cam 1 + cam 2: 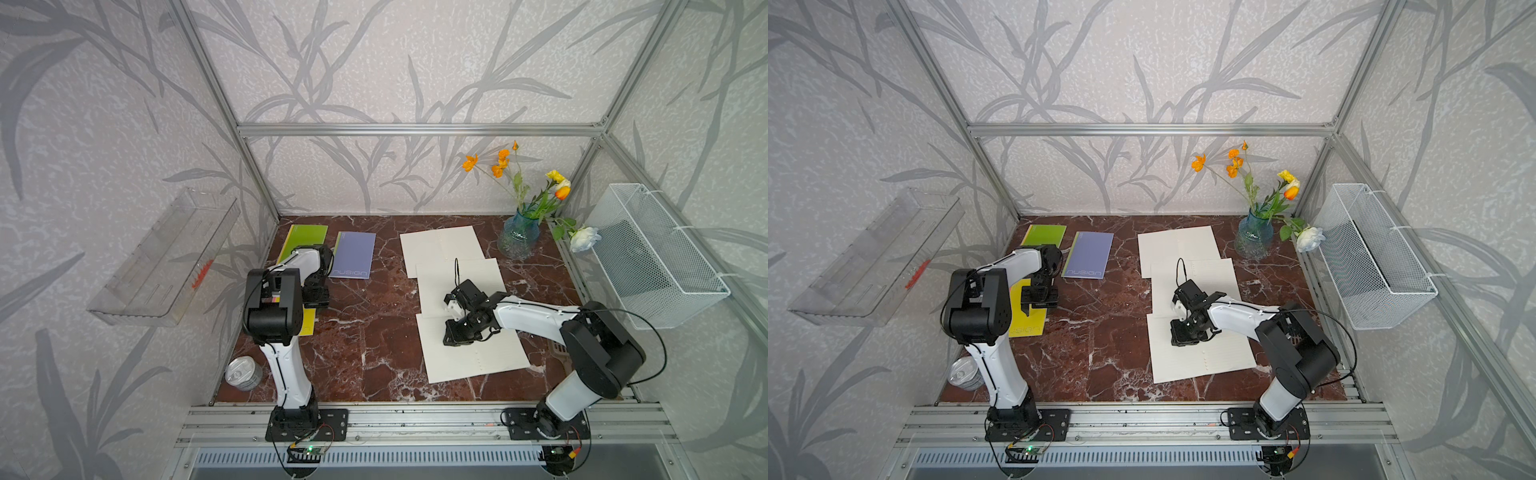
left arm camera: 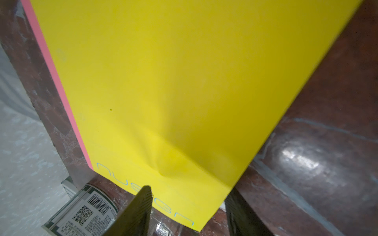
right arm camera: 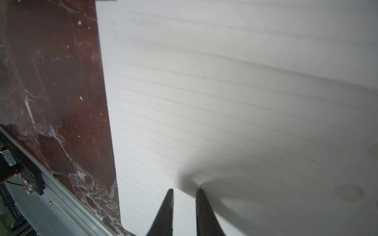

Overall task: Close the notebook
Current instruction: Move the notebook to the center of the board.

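Closed yellow paper-covered notebook (image 2: pixel 163 85), printed "nusign", lies at the bench's left edge under the half-open, empty left gripper (image 2: pixel 188 206). Right gripper (image 3: pixel 184 191), narrowly parted and holding nothing, hangs over the open lined white notebook (image 3: pixel 225 102).

Glossy marble table (image 1: pixel 365 332); matt paper notebook (image 1: pixel 478 353).

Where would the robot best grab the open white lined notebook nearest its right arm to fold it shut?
The open white lined notebook lies flat, so only an edge can be pinched: probably the page's free edge beside the bare red marble tabletop, approached from that side.
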